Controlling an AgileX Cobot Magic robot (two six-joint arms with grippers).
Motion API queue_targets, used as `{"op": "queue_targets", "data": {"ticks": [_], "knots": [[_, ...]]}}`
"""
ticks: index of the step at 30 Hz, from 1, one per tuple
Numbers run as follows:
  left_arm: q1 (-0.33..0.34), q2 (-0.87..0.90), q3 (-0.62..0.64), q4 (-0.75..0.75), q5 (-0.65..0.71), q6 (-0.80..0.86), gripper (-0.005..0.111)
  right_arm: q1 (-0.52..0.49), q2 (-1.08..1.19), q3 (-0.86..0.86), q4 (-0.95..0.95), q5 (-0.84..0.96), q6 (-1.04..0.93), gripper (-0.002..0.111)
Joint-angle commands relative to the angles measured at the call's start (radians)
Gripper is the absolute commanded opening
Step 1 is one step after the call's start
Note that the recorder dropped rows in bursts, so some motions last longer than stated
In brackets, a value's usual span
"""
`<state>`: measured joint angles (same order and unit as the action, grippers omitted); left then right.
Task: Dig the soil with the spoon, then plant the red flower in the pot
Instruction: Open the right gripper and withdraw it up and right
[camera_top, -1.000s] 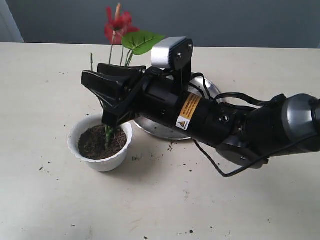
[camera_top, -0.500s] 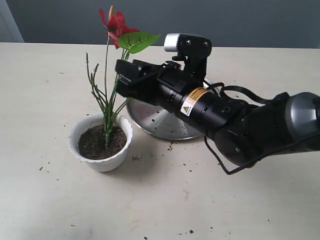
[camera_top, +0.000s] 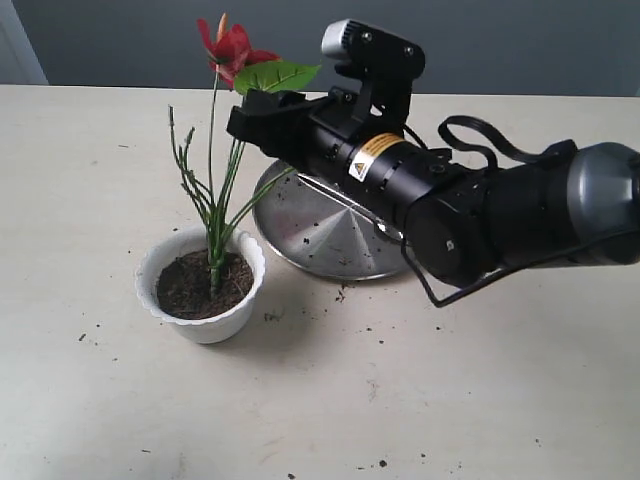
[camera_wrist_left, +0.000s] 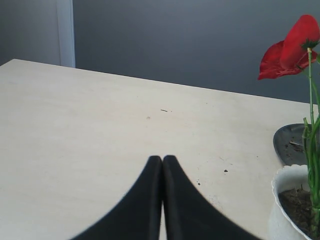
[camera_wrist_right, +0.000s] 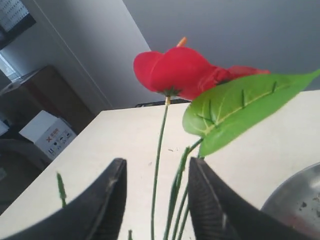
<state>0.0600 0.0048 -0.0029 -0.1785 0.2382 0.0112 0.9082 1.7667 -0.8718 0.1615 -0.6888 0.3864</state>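
Note:
The red flower stands upright with its stems stuck in the soil of the white pot; its green leaf sits just under the bloom. My right gripper hovers open beside the upper stems, just below the leaf. In the right wrist view the stems run between its spread fingers, touching neither. My left gripper is shut and empty over bare table, with the pot and the flower off to one side. The spoon lies on the steel plate, partly hidden by my right arm.
A round steel plate with soil crumbs lies behind and right of the pot, partly under my right arm. Soil crumbs are scattered on the beige table around the pot.
My right gripper has moved back from the stems. The flower now stands by itself in the soil.

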Motion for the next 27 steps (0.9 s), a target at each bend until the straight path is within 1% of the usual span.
{"op": "queue_targets", "data": {"ticks": [1, 4, 6, 8, 10, 14, 18, 20, 23, 27], "knots": [[-0.002, -0.005, 0.003, 0.002, 0.001, -0.001, 0.000, -0.001, -0.080, -0.036, 0.082, 0.078, -0.172, 0.039], [-0.002, -0.005, 0.003, 0.002, 0.001, -0.001, 0.000, -0.001, -0.166, -0.065, 0.183, 0.288, -0.372, 0.032], [-0.002, -0.005, 0.003, 0.002, 0.001, -0.001, 0.000, -0.001, -0.236, -0.073, 0.266, 0.440, -0.517, 0.022], [-0.002, -0.005, 0.003, 0.002, 0.001, -0.001, 0.000, -0.001, -0.313, -0.073, 0.318, 0.544, -0.625, 0.011], [-0.002, -0.005, 0.003, 0.002, 0.001, -0.001, 0.000, -0.001, -0.382, -0.073, 0.320, 0.644, -0.684, -0.001], [-0.002, -0.005, 0.003, 0.002, 0.001, -0.001, 0.000, -0.001, -0.502, -0.073, 0.264, 0.815, -0.688, -0.001], [-0.002, -0.005, 0.003, 0.002, 0.001, -0.001, 0.000, -0.001, -0.542, -0.073, 0.169, 0.959, -0.662, -0.001], [-0.002, -0.005, 0.003, 0.002, 0.001, -0.001, 0.000, -0.001, -0.540, -0.073, 0.110, 1.009, -0.602, -0.001], [-0.002, -0.005, 0.003, 0.002, 0.001, -0.001, 0.000, -0.001, -0.526, -0.073, -0.026, 1.069, -0.449, -0.001], [-0.002, -0.005, 0.003, 0.002, 0.001, -0.001, 0.000, -0.001, -0.518, -0.073, -0.152, 1.098, -0.249, -0.001]]}}
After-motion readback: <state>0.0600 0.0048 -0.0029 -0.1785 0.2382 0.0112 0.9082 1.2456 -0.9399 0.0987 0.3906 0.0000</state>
